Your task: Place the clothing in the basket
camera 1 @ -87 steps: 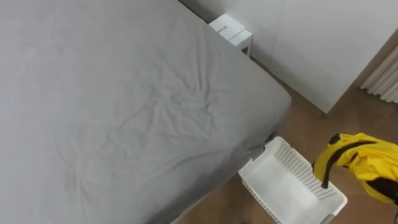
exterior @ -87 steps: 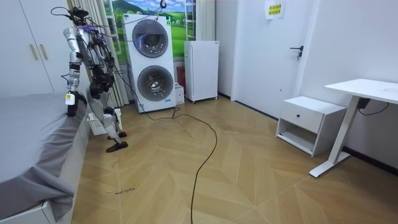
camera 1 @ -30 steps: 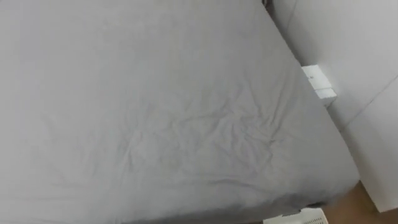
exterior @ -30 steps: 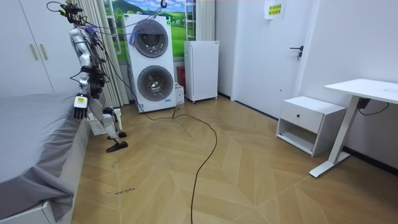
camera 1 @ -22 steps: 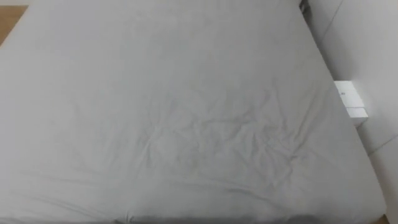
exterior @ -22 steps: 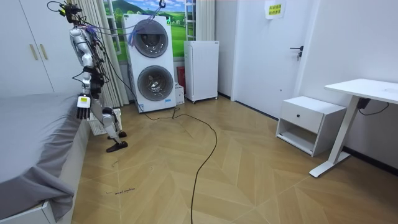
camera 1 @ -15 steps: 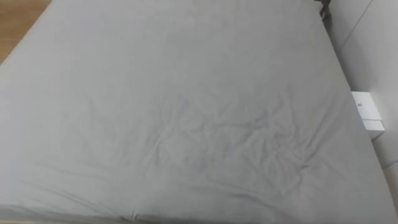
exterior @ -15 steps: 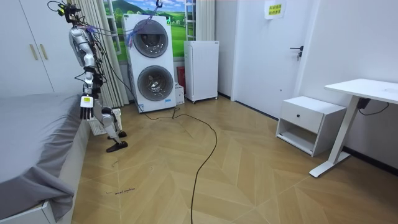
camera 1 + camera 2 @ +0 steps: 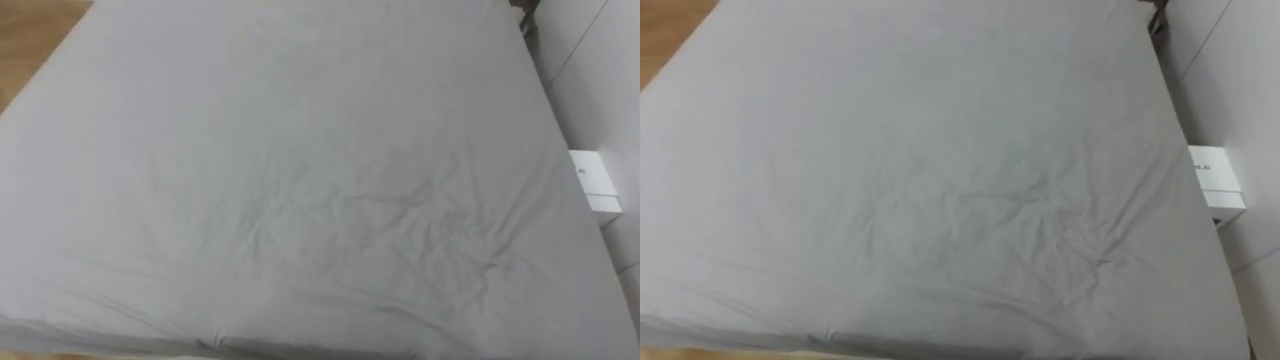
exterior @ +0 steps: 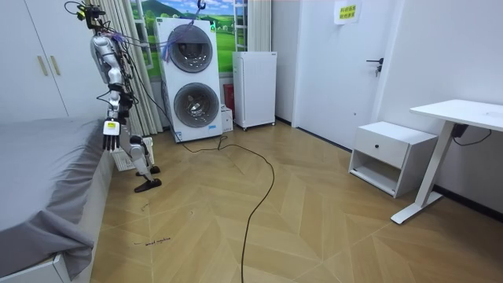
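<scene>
While left hand [image 10: 111,140] hangs slack-fingered | bed sheet [image 9: 300,180] grey (creased)

no readable text anywhere, yellow-green sign [image 10: 346,11] high on the white door, print too small to make out, small dark mark on top of white box [image 9: 595,182] beside grey bed [image 9: 300,180], illegible, washer-dryer stack [image 10: 191,79] panels unreadable

The grey bed [image 9: 300,180] runs off the eye views' top and bottom edges. At its far right corner, a dark shape [image 9: 527,18] is clipped beyond naming. A small white box [image 9: 596,183] by the bed's right edge is too blurred to identify. In the room view, the basket [image 10: 119,163] sits half hidden behind the bed's corner, its contents unseen. The left hand [image 10: 110,140] is too small to read.
</scene>
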Robot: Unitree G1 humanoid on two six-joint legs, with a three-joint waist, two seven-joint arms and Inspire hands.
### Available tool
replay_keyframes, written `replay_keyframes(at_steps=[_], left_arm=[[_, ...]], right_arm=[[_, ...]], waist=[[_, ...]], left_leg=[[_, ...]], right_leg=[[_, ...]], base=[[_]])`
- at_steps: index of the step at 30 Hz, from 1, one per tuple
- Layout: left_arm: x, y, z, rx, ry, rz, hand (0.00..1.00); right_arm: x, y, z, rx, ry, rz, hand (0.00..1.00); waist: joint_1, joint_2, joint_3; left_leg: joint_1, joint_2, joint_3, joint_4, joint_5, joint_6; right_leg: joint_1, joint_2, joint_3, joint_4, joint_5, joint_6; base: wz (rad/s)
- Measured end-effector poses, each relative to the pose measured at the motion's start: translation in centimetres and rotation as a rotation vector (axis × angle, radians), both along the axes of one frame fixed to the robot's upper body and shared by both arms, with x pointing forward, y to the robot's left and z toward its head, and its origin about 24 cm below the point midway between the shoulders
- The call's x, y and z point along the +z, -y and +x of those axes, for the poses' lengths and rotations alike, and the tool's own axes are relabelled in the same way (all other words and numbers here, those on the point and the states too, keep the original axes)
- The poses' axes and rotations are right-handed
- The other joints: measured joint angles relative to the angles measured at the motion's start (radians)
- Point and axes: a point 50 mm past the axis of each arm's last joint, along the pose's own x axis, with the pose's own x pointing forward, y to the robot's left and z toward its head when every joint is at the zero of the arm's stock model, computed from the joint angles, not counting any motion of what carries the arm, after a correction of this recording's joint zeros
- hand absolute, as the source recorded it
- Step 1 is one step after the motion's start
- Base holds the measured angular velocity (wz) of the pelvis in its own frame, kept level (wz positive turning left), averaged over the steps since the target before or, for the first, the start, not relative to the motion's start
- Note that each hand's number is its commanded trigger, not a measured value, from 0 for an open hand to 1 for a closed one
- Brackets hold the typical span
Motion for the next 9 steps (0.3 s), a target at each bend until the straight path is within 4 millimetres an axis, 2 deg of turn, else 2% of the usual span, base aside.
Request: replay_keyframes(at_steps=[4,9], left_arm=[[0.0,0.02,0.01,-0.001,0.0,0.0,0.0],[-0.03,0.09,-0.1,0.0,-0.002,-0.002,0.0]], right_arm=[[-0.01,-0.01,-0.05,0.0,-0.001,0.001,0.0],[-0.05,-0.02,-0.36,0.0,-0.007,0.008,0.0]], waist=[[0.0,0.001,-0.0045],[0.001,0.004,-0.0049]], left_leg=[[0.002,0.0,0.0,-0.001,0.0,0.0],[0.013,0.001,0.003,-0.003,0.0,0.0]], right_leg=[[0.001,0.0,0.0,0.0,0.0,0.0],[0.009,0.0,0.002,0.0,0.0,0.0]], base=[[0.0],[0.0]])
